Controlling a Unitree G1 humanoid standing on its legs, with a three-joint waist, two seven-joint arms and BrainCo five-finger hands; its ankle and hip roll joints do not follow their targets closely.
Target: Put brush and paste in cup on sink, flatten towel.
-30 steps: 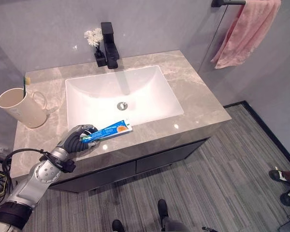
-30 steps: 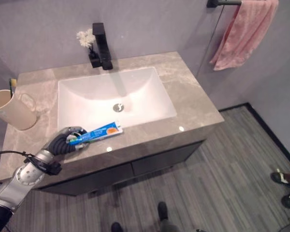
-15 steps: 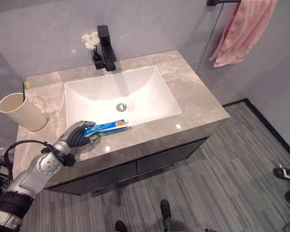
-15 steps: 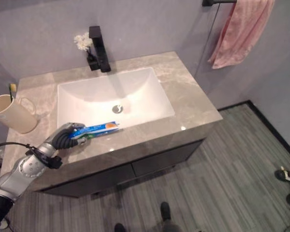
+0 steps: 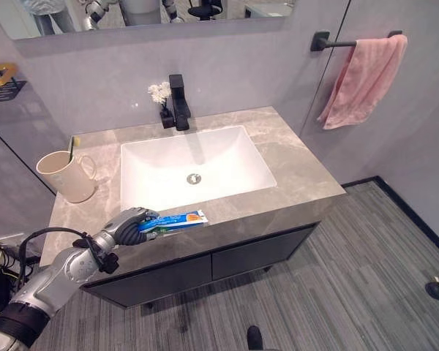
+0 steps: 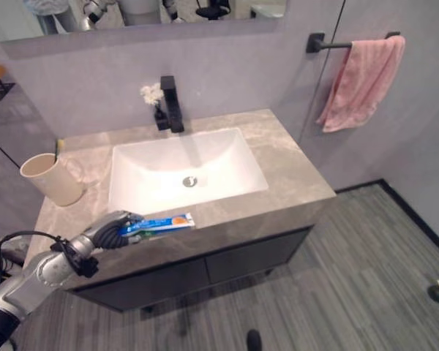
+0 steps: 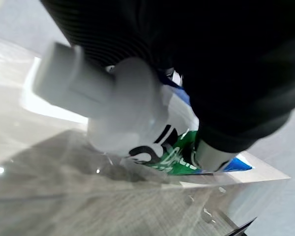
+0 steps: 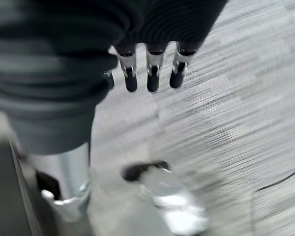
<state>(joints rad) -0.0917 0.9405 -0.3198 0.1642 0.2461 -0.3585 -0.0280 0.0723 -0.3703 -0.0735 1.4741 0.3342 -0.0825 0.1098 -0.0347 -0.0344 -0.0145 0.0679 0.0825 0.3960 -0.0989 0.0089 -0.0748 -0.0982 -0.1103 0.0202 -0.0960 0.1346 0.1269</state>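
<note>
Left hand (image 5: 129,224) is at the front edge of the table (image 5: 300,164), fingers curled round the cap end of the toothpaste tube (image 5: 175,220), which points to the right along the edge. The cup (image 5: 67,175) stands at the table's left side with a toothbrush (image 5: 72,146) in it. Right hand (image 8: 147,69) hangs over the floor, fingers straight, empty. Pink towel (image 5: 362,80) hangs bunched on its wall bar.
</note>
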